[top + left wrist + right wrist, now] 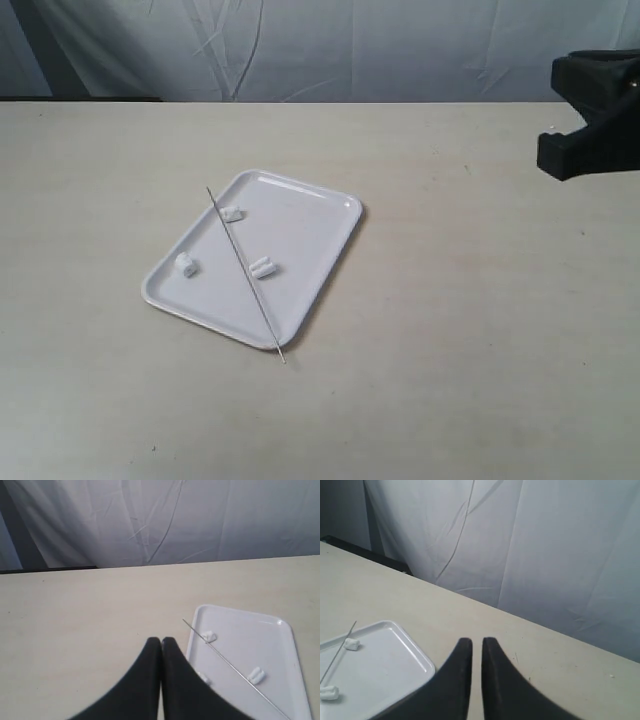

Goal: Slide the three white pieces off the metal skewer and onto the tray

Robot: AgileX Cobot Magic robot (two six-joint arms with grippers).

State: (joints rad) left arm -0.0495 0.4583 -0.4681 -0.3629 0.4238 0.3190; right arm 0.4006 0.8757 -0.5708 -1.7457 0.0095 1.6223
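Note:
The white tray lies left of the table's middle. The three white pieces lie loose on it: one near the far end, one by the left rim, one mid-tray. The metal skewer rests bare, diagonally across the tray, its near tip past the rim. My left gripper is shut and empty, off the tray's side, out of the exterior view. My right gripper hangs beyond the tray's corner, its jaws slightly apart and holding nothing.
The right arm's black body shows at the upper right of the exterior view, well away from the tray. A pale cloth backdrop hangs behind the beige table's far edge.

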